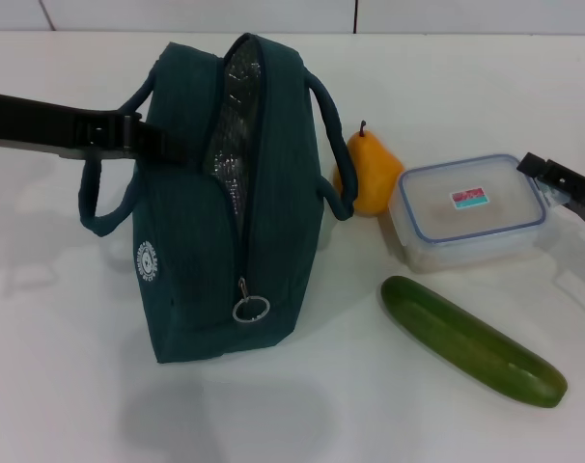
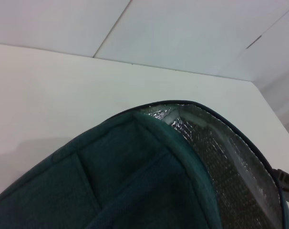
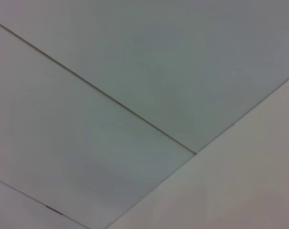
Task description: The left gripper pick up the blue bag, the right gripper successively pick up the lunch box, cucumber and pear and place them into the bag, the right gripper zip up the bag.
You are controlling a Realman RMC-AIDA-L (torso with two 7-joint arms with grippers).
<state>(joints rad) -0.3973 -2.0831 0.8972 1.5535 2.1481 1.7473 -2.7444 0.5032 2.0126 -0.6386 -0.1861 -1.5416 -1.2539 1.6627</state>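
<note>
The blue bag point(image 1: 225, 222) stands upright left of centre, its zipper open along the top and front, so the silver foil lining point(image 1: 236, 116) shows. Its ring pull point(image 1: 251, 309) hangs low on the front. My left gripper point(image 1: 143, 140) reaches in from the left and is shut on the bag's upper side by the handle. The left wrist view shows the bag point(image 2: 135, 181) up close. The orange-yellow pear point(image 1: 370, 169) stands just right of the bag. Beside it lies the clear lunch box point(image 1: 471, 207), with the cucumber point(image 1: 471, 338) in front. My right gripper point(image 1: 548, 183) is open at the lunch box's right corner.
Everything rests on a white table point(image 1: 70, 367), with a pale panelled wall point(image 1: 273, 14) behind it. A bag handle point(image 1: 104, 207) loops out on the left below my left arm. The right wrist view shows only wall panels point(image 3: 135, 71) and part of the table top.
</note>
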